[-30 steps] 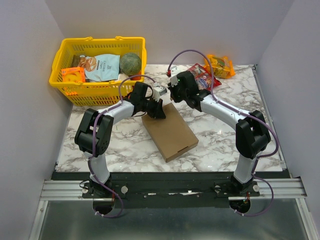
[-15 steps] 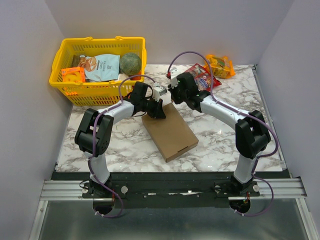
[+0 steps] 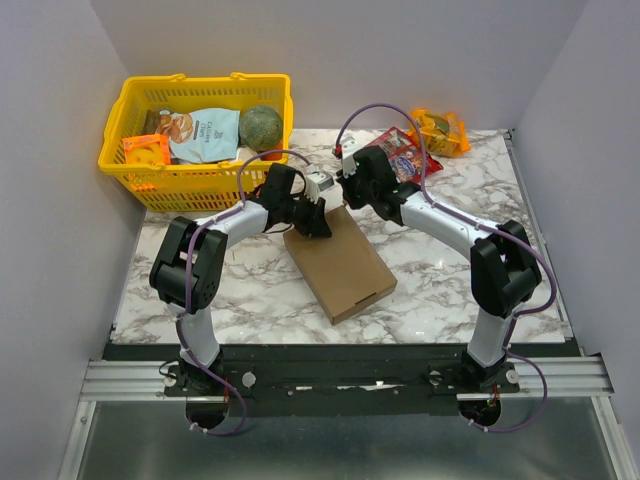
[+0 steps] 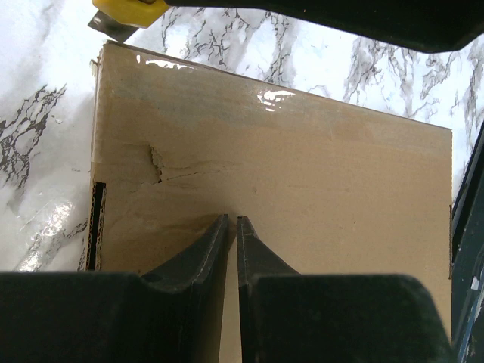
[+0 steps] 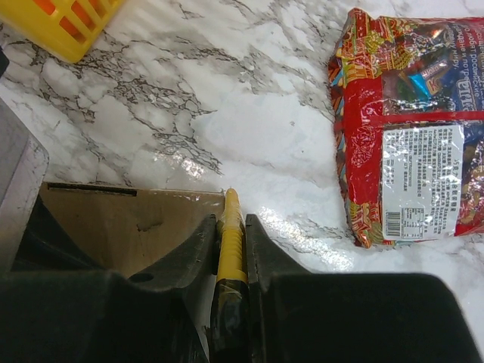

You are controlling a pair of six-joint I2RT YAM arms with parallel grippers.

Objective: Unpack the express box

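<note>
The left hand, fingers pressed almost together with nothing between them, rests its tips on the lid of the box. The box lies closed in the middle of the desk, turned askew. At its far edge the right hand pinches a yellow knife, tip at the box's corner.

The step looks like slitting the seal: one hand steadies, the other cuts. Next the blade likely needs to run along the far seam, shallow enough to spare what is inside, while the left hand bears down so the box does not slide.

Counted: one basket far left, holding several goods; one box; one knife; two bags on the desk, a red bag and an orange bag.
</note>
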